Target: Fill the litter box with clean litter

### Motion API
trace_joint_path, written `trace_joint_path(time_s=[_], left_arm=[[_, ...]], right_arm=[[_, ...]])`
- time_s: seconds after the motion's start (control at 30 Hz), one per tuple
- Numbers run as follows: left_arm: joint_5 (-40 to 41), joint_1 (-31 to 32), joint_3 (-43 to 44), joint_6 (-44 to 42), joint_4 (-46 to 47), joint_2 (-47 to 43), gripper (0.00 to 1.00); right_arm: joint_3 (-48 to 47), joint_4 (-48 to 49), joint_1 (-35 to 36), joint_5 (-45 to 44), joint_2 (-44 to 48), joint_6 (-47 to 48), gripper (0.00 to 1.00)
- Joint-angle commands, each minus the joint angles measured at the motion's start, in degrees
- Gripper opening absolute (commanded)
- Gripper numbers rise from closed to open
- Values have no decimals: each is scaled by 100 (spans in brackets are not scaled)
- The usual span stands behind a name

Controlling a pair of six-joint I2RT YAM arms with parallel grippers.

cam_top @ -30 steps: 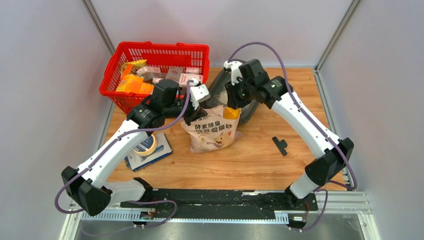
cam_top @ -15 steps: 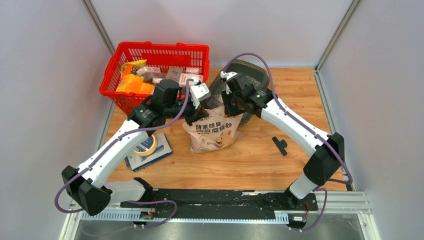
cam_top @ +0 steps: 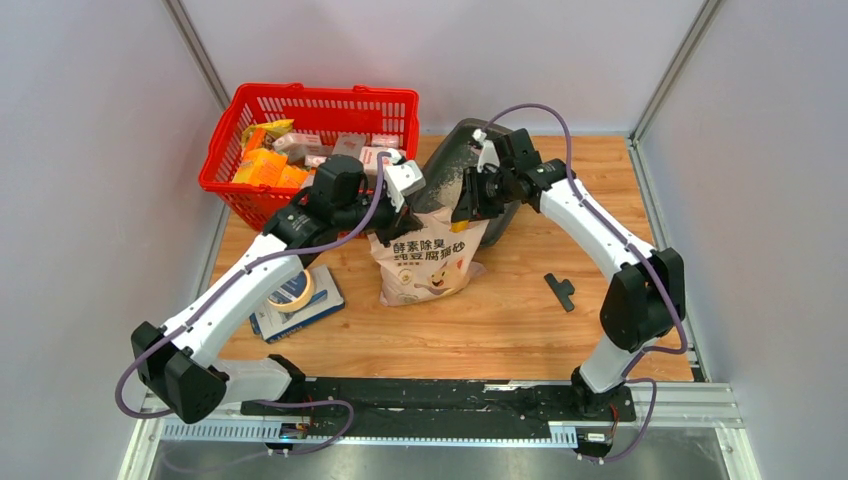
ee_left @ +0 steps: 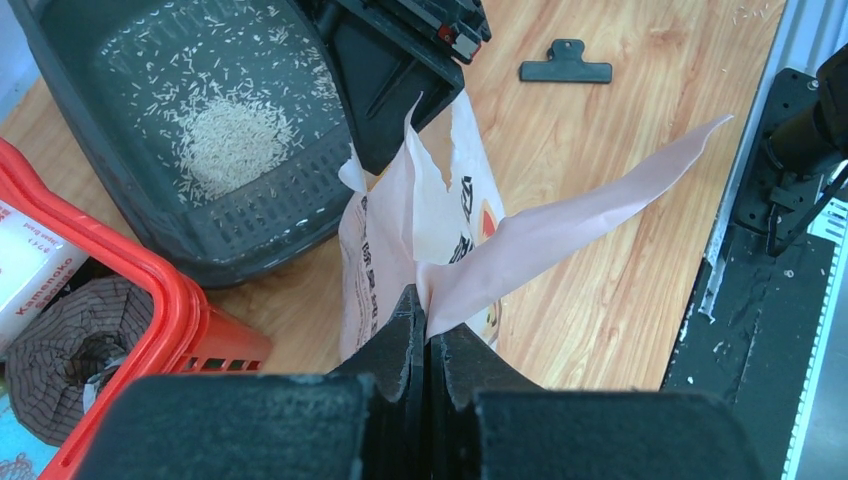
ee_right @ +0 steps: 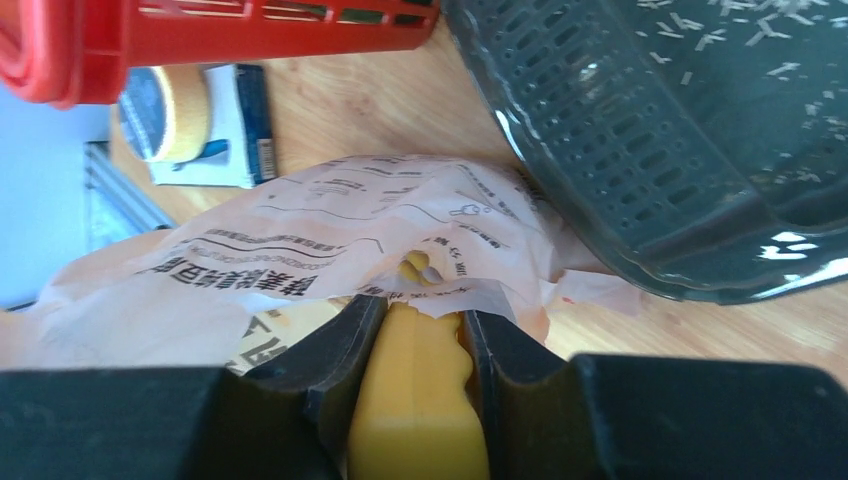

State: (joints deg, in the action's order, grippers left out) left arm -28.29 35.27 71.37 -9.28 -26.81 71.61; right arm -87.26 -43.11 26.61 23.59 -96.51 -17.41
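While left hand (ee_left: 428, 305) pinches litter bag (cam_top: 425, 265) lip, right hand (ee_right: 420, 310) clasps yellow scoop (ee_right: 415, 400); litter box (ee_left: 250, 215) just beyond, toward far edge of counter (cam_top: 520, 310).

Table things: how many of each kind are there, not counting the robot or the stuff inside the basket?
Basket: 1
Litter box: 1
Bag: 1
Scoop: 1
Clip: 1
Tape roll: 1
Book: 1
Total: 7
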Motion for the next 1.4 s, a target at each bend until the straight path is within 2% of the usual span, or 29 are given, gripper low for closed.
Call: trace_joint_path(time_s=[0.0, 0.17, 0.43, 0.67, 0.9, 1.07, 1.37], left_arm=[[-414, 59, 544, 40, 642, -104, 0], [-388, 68, 632, -48, 492, -60, 0], [-361, 68, 711, -179, 317, -16, 0], [-133, 59, 922, -899, -201, -42, 0], [16, 68, 1115, -1357, -685, 37, 0], [113, 59, 1221, -1507, -844, 159, 0], [228, 68, 1362, -1621, -835, 318, 0]], right_arm=[[139, 662, -164, 1498, -61, -553, 0], [157, 997, -551, 2122, -122, -1036, 0], [131, 1516, -1307, 2597, -167, -2161, 0], [368, 1885, -1764, 3703, -78, -2477, 0], [465, 2148, -2423, 4346, -289, -2829, 0], [342, 2281, -2608, 4855, -447, -2768, 0], [324, 2114, -2960, 4971, -369, -2188, 0]])
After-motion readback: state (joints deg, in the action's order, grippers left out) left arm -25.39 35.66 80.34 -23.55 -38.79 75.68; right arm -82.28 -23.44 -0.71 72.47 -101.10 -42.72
